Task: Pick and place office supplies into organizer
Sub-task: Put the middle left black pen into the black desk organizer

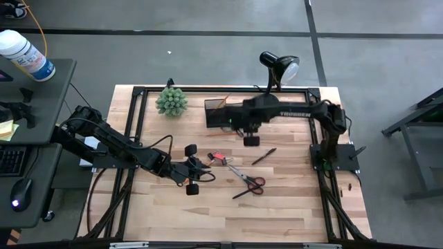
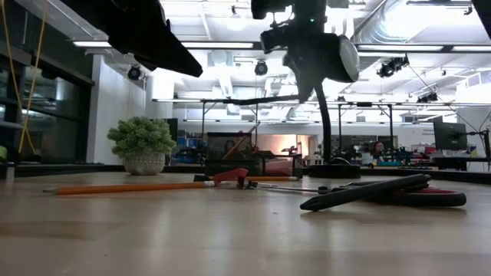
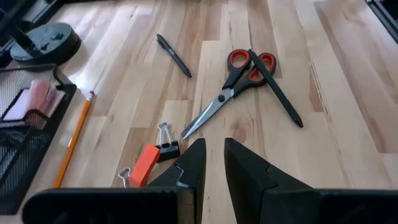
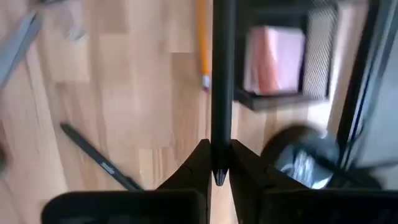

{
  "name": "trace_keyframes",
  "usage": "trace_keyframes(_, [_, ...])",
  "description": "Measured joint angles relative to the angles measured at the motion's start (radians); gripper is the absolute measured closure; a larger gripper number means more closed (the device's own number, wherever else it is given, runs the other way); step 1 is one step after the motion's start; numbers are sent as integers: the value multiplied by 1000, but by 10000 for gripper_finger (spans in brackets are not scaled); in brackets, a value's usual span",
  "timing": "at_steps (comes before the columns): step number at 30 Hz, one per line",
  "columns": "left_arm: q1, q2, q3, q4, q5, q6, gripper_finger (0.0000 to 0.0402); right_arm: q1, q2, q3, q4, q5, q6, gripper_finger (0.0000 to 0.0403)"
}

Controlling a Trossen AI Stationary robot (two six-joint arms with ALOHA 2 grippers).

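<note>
Pen [image 4: 222,81] in right hand [image 4: 219,163] shows in wrist and low views.

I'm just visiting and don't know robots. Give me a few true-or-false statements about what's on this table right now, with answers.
1. The right gripper holds a black pen. True.
2. The scissors stand in the organizer. False: they lie flat on the table.
3. The pink sticky-note pad is inside the organizer. True.
4. The left gripper grips the orange pencil. False: its fingers hold nothing; the pencil lies on the table.
</note>
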Motion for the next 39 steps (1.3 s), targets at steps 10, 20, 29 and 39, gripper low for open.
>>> trace_keyframes(10, [0, 0, 38, 2, -15, 86, 355, -146, -1, 68, -177, -133, 207, 377])
trace_keyframes(20, [0, -82, 82, -1, -187, 198, 355, -99, -1, 263, -47, -142, 134, 377])
trace_keyframes(29, [1, -340, 81, 22, -433, 357, 355, -100, -2, 528, 249, -193, 86, 377])
trace_keyframes(39, [80, -509, 81, 552, -322, 839, 355, -74, -1, 581, 457, -335, 102, 377])
